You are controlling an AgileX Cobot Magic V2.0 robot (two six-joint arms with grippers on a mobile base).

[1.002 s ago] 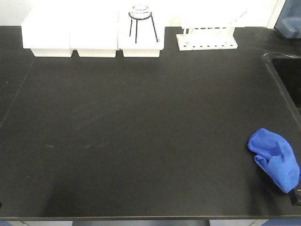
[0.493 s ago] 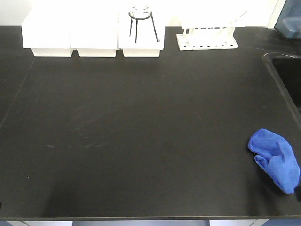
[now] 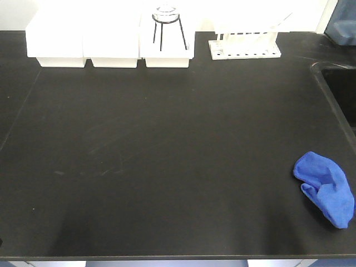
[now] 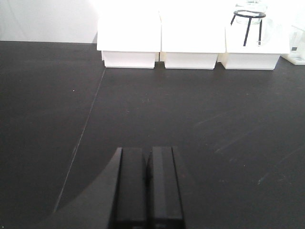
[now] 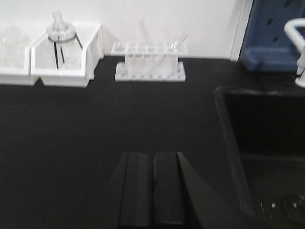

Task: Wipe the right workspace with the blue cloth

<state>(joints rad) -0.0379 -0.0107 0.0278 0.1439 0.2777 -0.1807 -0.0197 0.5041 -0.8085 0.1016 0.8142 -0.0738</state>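
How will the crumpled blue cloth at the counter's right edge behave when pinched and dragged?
The blue cloth lies in soft folds, so it is probably floppy and will drape from a pinch. It looks light; dragged over the black countertop, it may bunch rather than spread.

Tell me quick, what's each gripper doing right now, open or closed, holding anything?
Left gripper: closed, holding nothing.
Right gripper: closed, holding nothing; the blue cloth lies ungripped.

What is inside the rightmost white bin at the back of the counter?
A black tripod stand stands in the white bin, with a clear glass vessel on its ring. The front wall covers the bin's bottom, so anything lying there cannot be seen.
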